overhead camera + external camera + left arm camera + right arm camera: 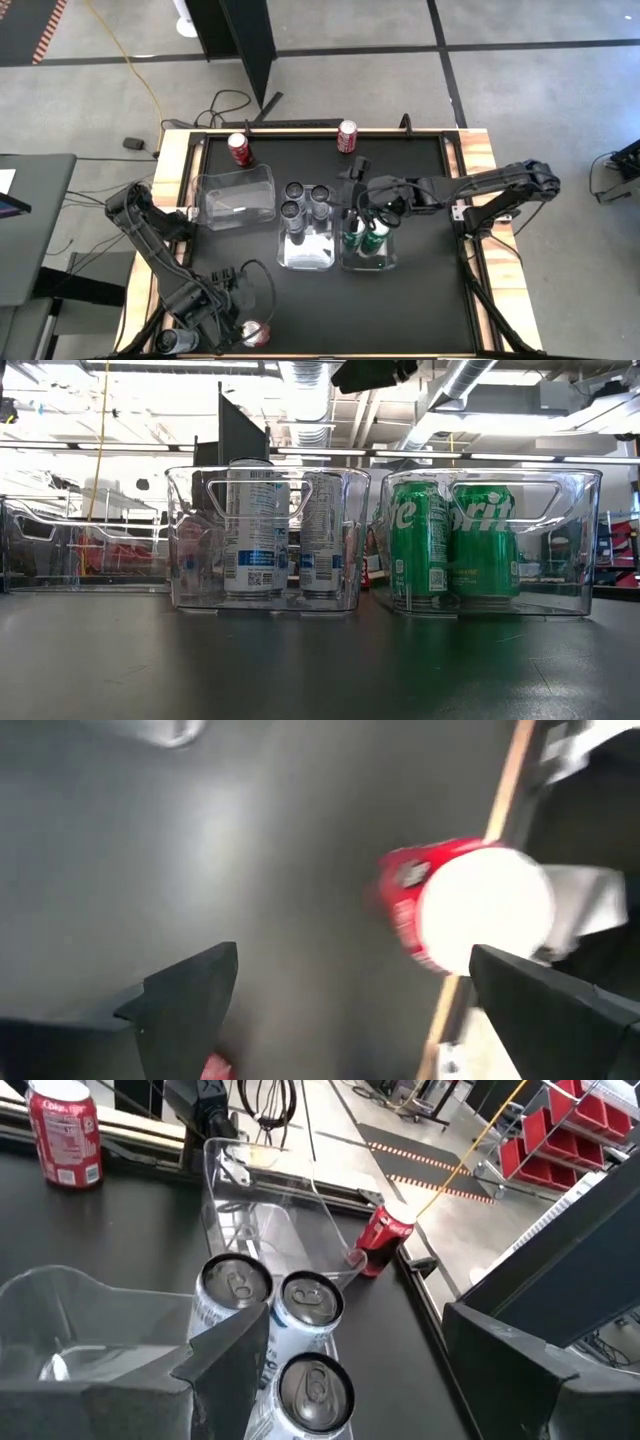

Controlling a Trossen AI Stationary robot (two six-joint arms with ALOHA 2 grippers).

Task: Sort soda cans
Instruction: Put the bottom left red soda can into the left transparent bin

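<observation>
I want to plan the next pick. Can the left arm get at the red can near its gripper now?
Probably yes. The left gripper is open, the red can stands just ahead of its fingers, and nothing lies between them on the table.

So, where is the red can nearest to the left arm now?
In the high view, the red can stands at the table's near edge on the left side, just beside the left tool, which is open and not holding it, far from the bins.

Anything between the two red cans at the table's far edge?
Nothing: in the high view, only bare black table lies between the left red can and the right red can.
</observation>
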